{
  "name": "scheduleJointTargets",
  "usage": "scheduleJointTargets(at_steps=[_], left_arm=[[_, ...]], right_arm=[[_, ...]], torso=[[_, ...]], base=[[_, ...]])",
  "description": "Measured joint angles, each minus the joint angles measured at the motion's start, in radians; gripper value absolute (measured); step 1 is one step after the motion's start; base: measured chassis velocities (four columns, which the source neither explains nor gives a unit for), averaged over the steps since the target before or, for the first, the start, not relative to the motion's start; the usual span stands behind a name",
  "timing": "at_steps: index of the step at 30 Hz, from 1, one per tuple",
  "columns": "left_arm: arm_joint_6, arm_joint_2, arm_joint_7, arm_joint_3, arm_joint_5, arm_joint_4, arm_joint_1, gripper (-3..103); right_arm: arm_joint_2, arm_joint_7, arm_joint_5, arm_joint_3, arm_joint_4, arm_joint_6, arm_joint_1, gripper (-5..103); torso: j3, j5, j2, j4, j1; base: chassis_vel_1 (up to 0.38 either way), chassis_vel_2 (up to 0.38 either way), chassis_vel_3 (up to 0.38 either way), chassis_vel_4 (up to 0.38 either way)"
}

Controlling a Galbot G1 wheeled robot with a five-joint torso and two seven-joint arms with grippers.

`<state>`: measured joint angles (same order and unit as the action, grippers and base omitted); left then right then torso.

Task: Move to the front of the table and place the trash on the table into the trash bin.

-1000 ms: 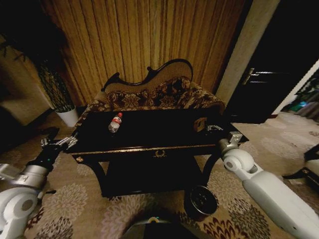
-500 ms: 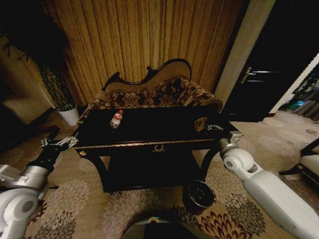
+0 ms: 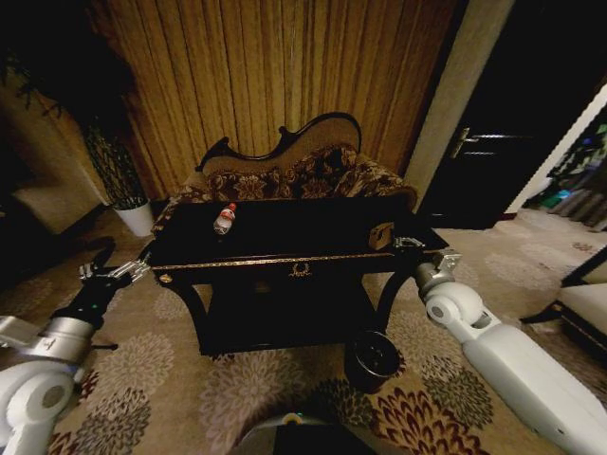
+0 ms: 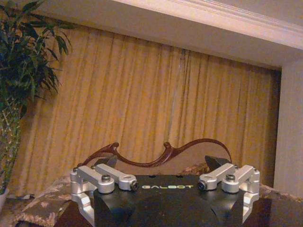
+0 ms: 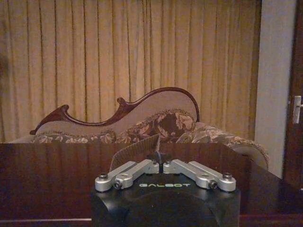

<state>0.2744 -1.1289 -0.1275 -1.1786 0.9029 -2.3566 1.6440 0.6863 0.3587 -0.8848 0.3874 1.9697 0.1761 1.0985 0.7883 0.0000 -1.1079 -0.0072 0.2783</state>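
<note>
Forward, both arms flank the table (image 3: pixel 285 248).

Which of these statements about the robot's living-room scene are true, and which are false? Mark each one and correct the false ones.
1. The bottle lies on the table. True.
2. The trash bin stands on the table. False: it stands on the carpet by the table's front right leg.
3. The left gripper is open, off the table's left end. True.
4. The right gripper holds the small box. False: its fingers are shut on nothing.
</note>
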Motion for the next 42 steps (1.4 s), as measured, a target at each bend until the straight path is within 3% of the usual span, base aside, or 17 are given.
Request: scheduleJointTargets(at_steps=[17,24,33,42], left_arm=[[-0.007,-0.022,-0.019,0.003,-0.024,0.001,0.014,100],[-0.009,-0.024,-0.021,0.005,-0.026,0.004,0.013,100],[-0.01,-0.028,-0.021,0.006,-0.026,0.004,0.015,100],[-0.024,-0.034,-0.024,0.0,-0.025,-0.007,0.029,100]], right_arm=[[0.045,-0.025,0.052,0.041,0.005,-0.019,0.091,0],[0.108,-0.075,0.117,0.086,-0.052,-0.016,0.201,0],[0.216,-0.106,0.229,0.038,-0.276,-0.031,0.22,0],[0.306,-0.119,0.366,-0.045,-0.641,-0.094,0.081,0]], torso=[[0.0,-0.0001,0.0,0.0001,0.0],[0.0,0.0001,0.0,-0.0002,0.0],[0.0,-0.0001,0.0,-0.0002,0.0],[0.0,-0.0001,0.0,-0.0001,0.0]], base=[[0.021,-0.024,-0.022,0.022],[0.0,0.0,0.0,0.0],[0.0,0.0,0.0,0.0],[0.0,0.0,0.0,0.0]])
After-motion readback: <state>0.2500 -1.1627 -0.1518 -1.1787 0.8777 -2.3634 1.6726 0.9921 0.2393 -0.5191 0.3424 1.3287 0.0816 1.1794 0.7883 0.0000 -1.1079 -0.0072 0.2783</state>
